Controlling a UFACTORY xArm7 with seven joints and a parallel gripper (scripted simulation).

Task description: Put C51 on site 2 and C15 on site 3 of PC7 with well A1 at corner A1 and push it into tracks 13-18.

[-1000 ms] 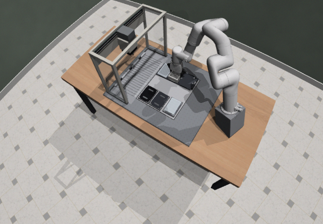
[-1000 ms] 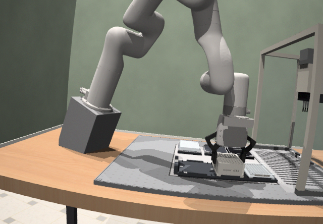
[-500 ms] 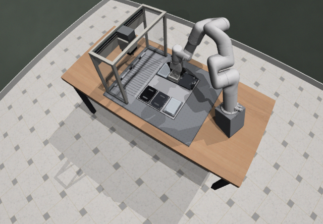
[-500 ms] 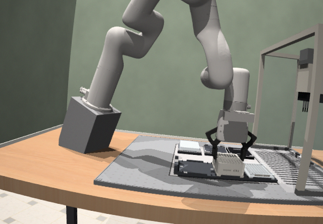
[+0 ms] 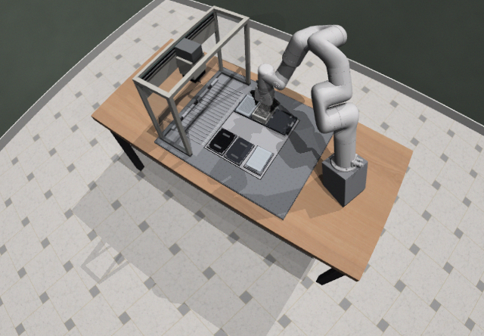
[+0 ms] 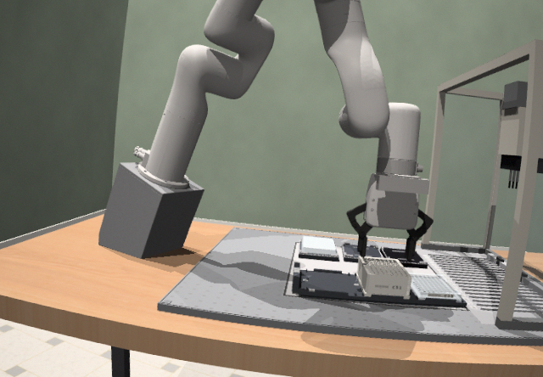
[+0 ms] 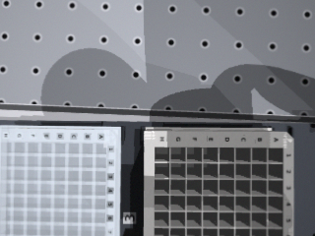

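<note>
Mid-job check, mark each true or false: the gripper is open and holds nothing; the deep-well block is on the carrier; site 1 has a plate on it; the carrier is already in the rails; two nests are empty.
1. The gripper is open and holds nothing. True.
2. The deep-well block is on the carrier. True; it stands in the middle site.
3. Site 1 has a plate on it. False: the dark end site beside the block is bare.
4. The carrier is already in the rails. False: it lies on the apron beside the rails.
5. Two nests are empty. True: two dark nests show, and one pale plate remains.
</note>
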